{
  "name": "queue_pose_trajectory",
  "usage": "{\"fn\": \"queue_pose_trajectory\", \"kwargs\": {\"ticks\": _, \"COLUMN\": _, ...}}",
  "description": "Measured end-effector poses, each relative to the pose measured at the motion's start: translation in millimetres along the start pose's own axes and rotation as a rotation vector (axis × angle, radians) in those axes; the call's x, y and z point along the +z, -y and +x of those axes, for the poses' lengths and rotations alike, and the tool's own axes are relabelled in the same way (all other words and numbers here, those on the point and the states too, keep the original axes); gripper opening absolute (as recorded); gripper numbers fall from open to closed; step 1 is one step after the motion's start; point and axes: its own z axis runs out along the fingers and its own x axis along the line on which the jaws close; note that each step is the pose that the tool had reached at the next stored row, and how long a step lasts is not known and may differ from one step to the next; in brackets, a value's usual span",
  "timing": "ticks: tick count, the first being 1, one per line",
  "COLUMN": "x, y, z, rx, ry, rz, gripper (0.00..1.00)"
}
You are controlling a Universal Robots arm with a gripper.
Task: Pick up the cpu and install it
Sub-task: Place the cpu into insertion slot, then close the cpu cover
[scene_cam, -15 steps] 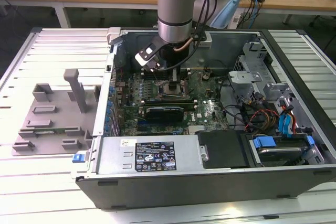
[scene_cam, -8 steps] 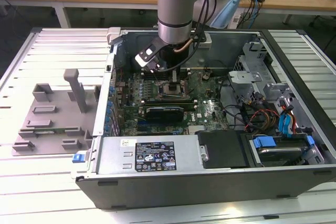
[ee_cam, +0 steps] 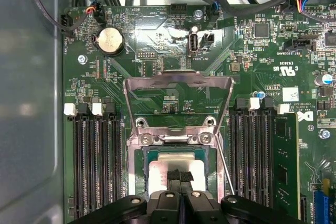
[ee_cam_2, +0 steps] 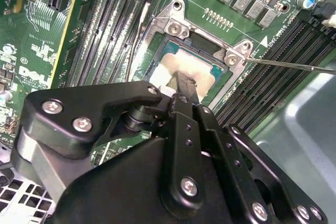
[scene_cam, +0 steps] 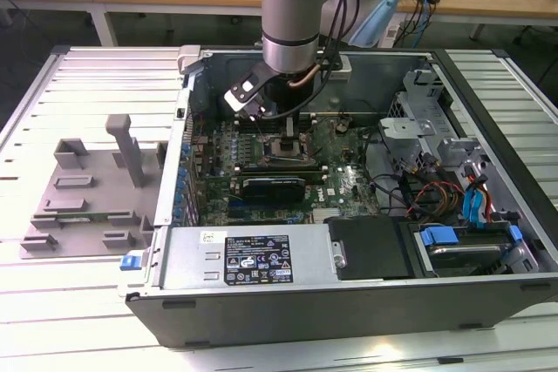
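Observation:
The cpu (ee_cam: pixel 157 174) is a small square chip with a pale silvery top, lying flat inside the motherboard socket (ee_cam: pixel 137 156); it also shows in the second wrist view (ee_cam_2: pixel 181 66). The socket's metal load plate (ee_cam: pixel 178 85) stands swung open and its thin lever (ee_cam_2: pixel 294 65) sticks out sideways. My gripper (ee_cam: pixel 180 176) is straight above the chip, its two black fingers (ee_cam_2: pixel 186 85) pressed together with the tips at the chip's top. In the exterior view the gripper (scene_cam: pixel 288 132) reaches down into the open computer case (scene_cam: pixel 349 302).
A grey plastic tray (scene_cam: pixel 87 189) with upright posts lies at the exterior view's left of the case. Memory slots flank the socket, one holding a green module (ee_cam: pixel 286 166). A power supply (scene_cam: pixel 253 259), drive cage (scene_cam: pixel 436 119) and cables (scene_cam: pixel 436 193) crowd the case.

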Motion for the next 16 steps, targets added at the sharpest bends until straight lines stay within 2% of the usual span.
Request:
{"fn": "queue_pose_trajectory", "kwargs": {"ticks": 5, "x": -16.9, "y": -0.6, "z": -0.2, "rx": 0.000, "ry": 0.0014, "rz": 0.0009, "gripper": 0.11}}
{"fn": "queue_pose_trajectory", "kwargs": {"ticks": 9, "x": -36.0, "y": -1.5, "z": 0.1, "rx": 0.000, "ry": 0.0015, "rz": 0.0009, "gripper": 0.11}}
{"fn": "queue_pose_trajectory", "kwargs": {"ticks": 11, "x": -39.3, "y": -1.7, "z": 0.1, "rx": 0.000, "ry": 0.0015, "rz": 0.0009, "gripper": 0.11}}
{"fn": "queue_pose_trajectory", "kwargs": {"ticks": 16, "x": -39.6, "y": -1.7, "z": 0.1, "rx": 0.000, "ry": 0.0014, "rz": 0.0008, "gripper": 0.11}}
